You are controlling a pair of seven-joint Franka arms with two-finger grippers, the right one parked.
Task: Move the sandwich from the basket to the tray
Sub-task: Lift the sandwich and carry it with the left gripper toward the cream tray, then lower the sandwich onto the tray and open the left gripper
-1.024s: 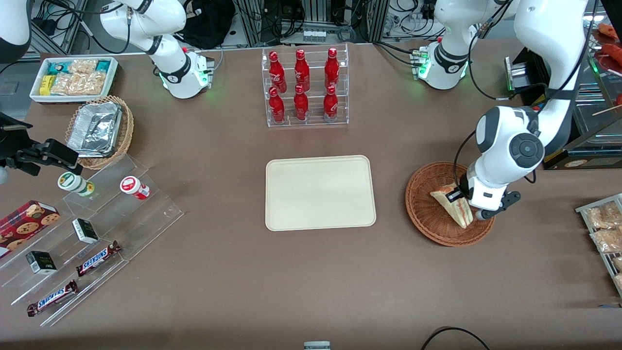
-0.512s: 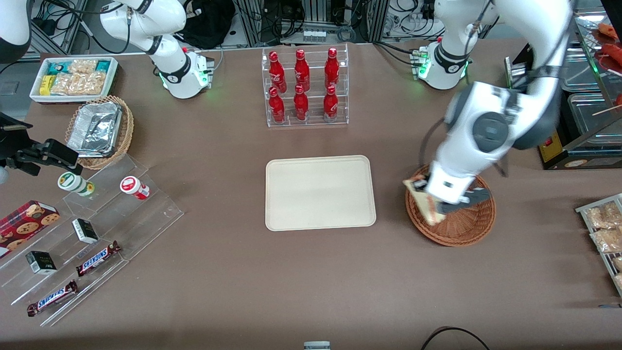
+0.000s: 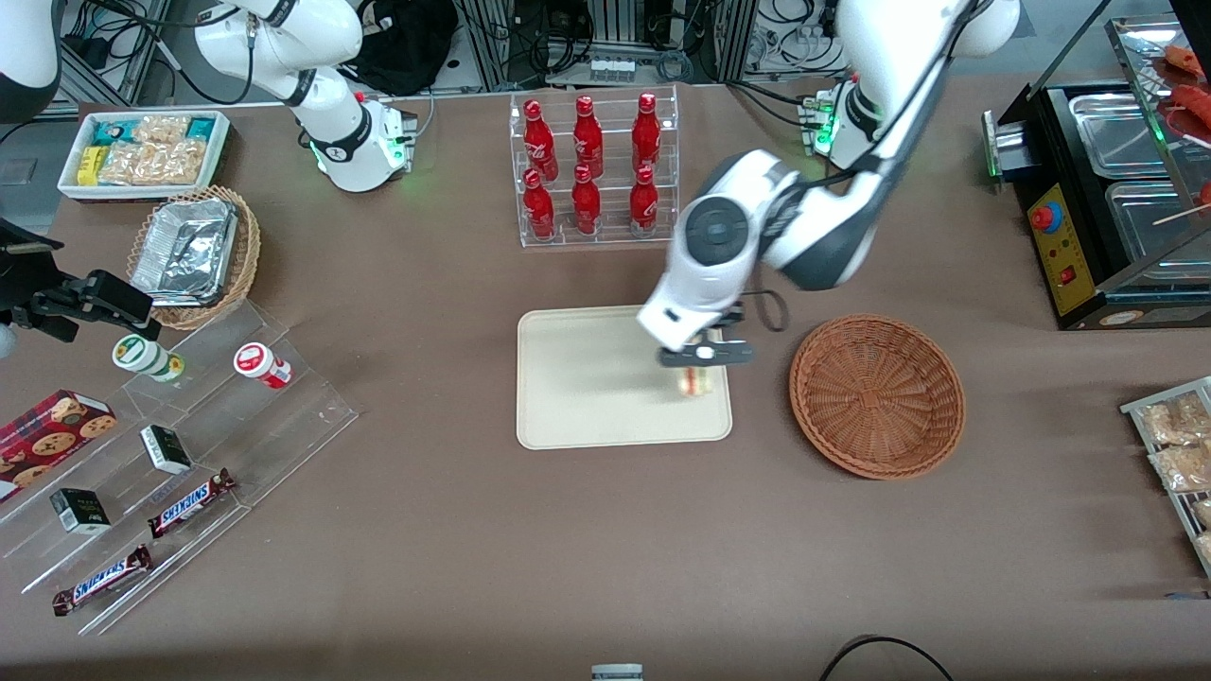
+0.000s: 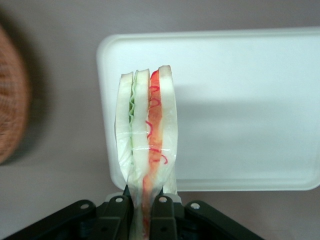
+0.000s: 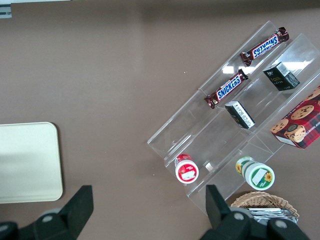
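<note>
Over the tray, at its edge nearest the empty basket, the gripper holds the sandwich pinched upright between closed jaws, so the carry looks nearly done and the next move is probably lowering and releasing.
</note>
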